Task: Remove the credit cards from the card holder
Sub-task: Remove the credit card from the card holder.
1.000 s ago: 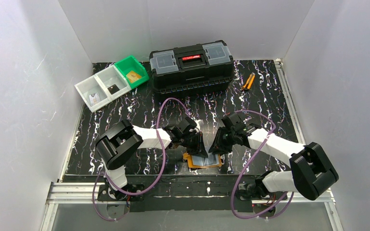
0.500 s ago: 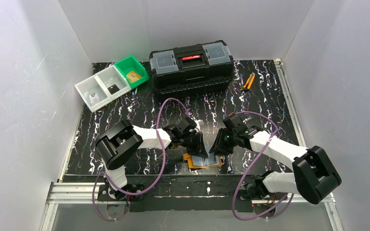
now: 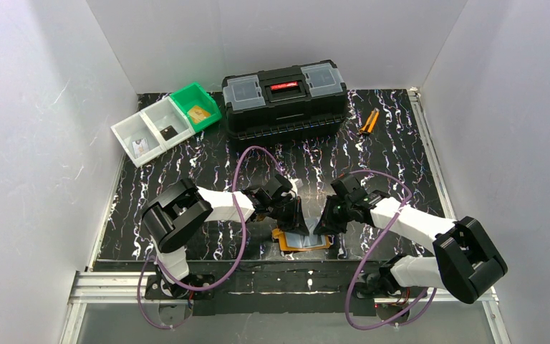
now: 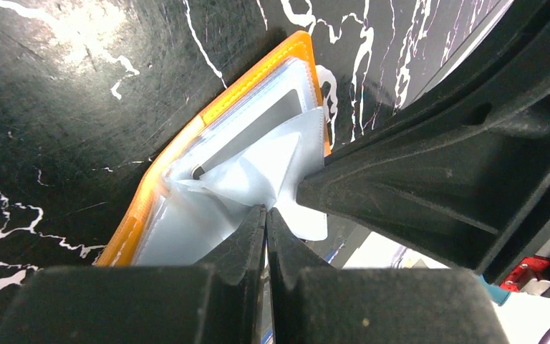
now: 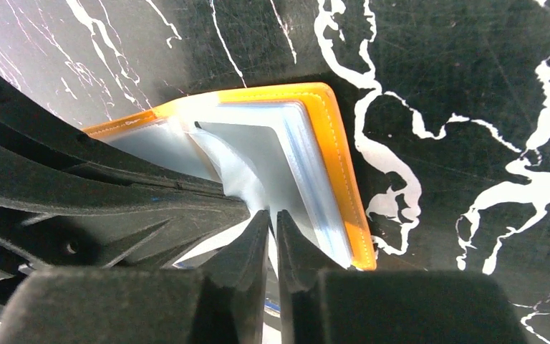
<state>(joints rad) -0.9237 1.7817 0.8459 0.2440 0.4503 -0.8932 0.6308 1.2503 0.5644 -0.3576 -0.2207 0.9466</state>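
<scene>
The orange holder [image 3: 302, 240] lies open at the lower centre of the worktop [image 3: 401, 143]. The left gripper [image 4: 266, 209] and right gripper [image 5: 273, 213] each pinch its clear pockets from opposite sides.

1. The card holder [image 5: 336, 158] has a smooth, stitched orange cover, possibly faux leather.
2. Its pockets [image 4: 258, 168] are clear, glossy, crinkled plastic film.
3. The table [image 5: 458, 86] is glossy black with white marble-like veins.
4. The left gripper [image 4: 266, 213] is matt, slightly grainy black plastic.
</scene>
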